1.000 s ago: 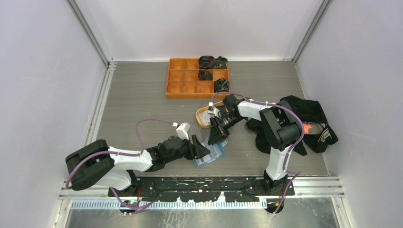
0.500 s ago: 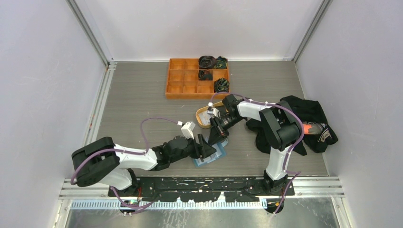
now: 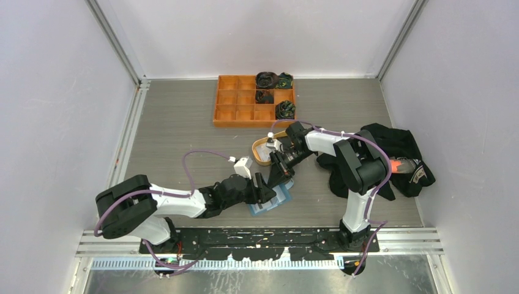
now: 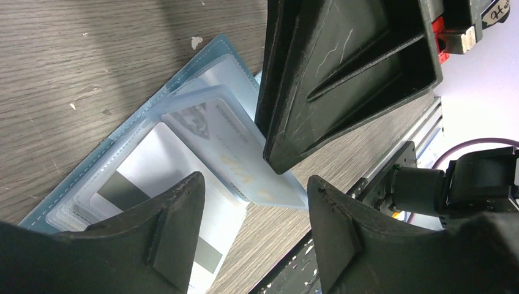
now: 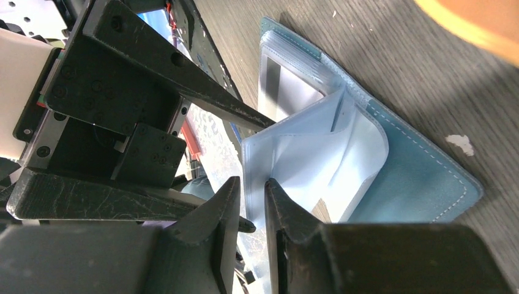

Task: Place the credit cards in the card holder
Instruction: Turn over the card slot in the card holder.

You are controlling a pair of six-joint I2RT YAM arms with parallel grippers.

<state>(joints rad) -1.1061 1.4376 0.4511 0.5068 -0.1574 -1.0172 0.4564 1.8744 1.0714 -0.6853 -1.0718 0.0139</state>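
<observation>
The blue card holder (image 3: 273, 199) lies open on the table, clear slots up (image 4: 122, 177). A pale credit card with gold print (image 4: 238, 160) lies inside a lifted clear slot (image 5: 343, 147). My right gripper (image 5: 252, 202) is shut on that slot's edge and appears in the left wrist view as a big black wedge (image 4: 343, 79). My left gripper (image 4: 257, 245) is open, straddling the holder's near end with nothing held; one finger (image 5: 208, 101) reaches the slot's edge. A white card with a grey stripe (image 4: 160, 179) sits in another slot.
A tan oval dish (image 3: 259, 154) lies just behind the right gripper (image 3: 280, 176). An orange compartment tray (image 3: 235, 113) with dark rolled items (image 3: 274, 79) stands at the back. A black cloth heap (image 3: 401, 153) lies to the right. The metal rail (image 3: 257, 236) runs along the near edge.
My left arm has pushed forward toward the holder and its jaws have spread wider. The right gripper has tightened slightly on the clear slot and stayed in place.
</observation>
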